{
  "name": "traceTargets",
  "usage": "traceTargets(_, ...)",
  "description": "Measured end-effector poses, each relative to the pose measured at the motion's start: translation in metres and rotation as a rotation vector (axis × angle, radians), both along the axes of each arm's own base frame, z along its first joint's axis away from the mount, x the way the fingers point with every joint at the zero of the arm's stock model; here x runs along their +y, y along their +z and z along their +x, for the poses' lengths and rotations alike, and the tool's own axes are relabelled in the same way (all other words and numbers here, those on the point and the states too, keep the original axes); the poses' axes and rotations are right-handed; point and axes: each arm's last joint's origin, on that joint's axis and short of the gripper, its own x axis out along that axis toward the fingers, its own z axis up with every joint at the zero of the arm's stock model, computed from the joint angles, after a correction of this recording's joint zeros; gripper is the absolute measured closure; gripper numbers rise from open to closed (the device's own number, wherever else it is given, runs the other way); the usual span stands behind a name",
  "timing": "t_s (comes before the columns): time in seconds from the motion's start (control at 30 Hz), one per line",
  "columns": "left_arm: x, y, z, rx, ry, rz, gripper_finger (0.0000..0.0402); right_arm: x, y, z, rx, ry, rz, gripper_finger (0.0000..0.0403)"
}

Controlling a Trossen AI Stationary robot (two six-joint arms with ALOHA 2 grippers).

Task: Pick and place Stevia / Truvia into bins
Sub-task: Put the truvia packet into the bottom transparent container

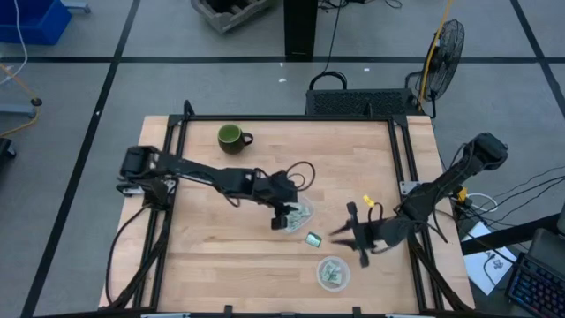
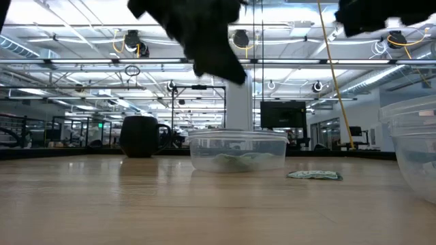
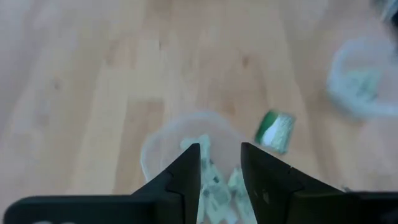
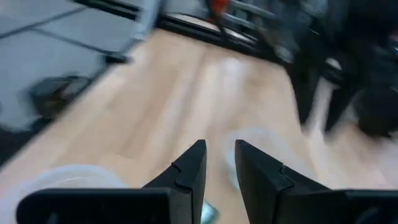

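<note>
My left gripper (image 3: 221, 163) above bin (image 1: 300, 213) holding packets (image 3: 211, 186), fingers parted, empty. My right gripper (image 4: 219, 163) near loose packet (image 1: 312, 238), fingers narrowly apart, empty.

Even, bright light falls on the tabletop (image 1: 229, 221) in the high view, with only soft, short shadows under the arms. In the low view the light comes from rows of ceiling lamps (image 2: 129, 41) across the upper frame; they glare white, and the arms at the top edge show as black, backlit shapes. The near tabletop along the bottom of that frame is soft, out of focus. The left wrist view is blurred throughout: the wood grain is smeared and the clear bin (image 3: 364, 81) at the upper right is hazy. The right wrist view is streaked by motion blur, worst at the upper right, while its own dark fingers (image 4: 186, 171) stay sharp.
</note>
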Motion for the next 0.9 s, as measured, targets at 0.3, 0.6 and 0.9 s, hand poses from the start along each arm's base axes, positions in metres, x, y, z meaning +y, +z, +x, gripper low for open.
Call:
traceTargets(0.3, 0.005, 0.08, -0.041, -0.208, 0.05, 0.012, 0.0291, -0.031, -0.024, 0.03, 0.171, -0.104, 0.254, 0.0325)
traceTargets(0.6, 0.006, 0.099, -0.064, -0.198, 0.047, 0.015, 0.0291, -0.024, -0.038, 0.046, 0.33, -0.058, 0.299, 0.0257)
traceTargets(0.9, 0.007, 0.094, -0.066, -0.146, 0.047, 0.021, 0.0291, -0.023, -0.019, 0.062, 0.39, -0.156, 0.392, 0.0214)
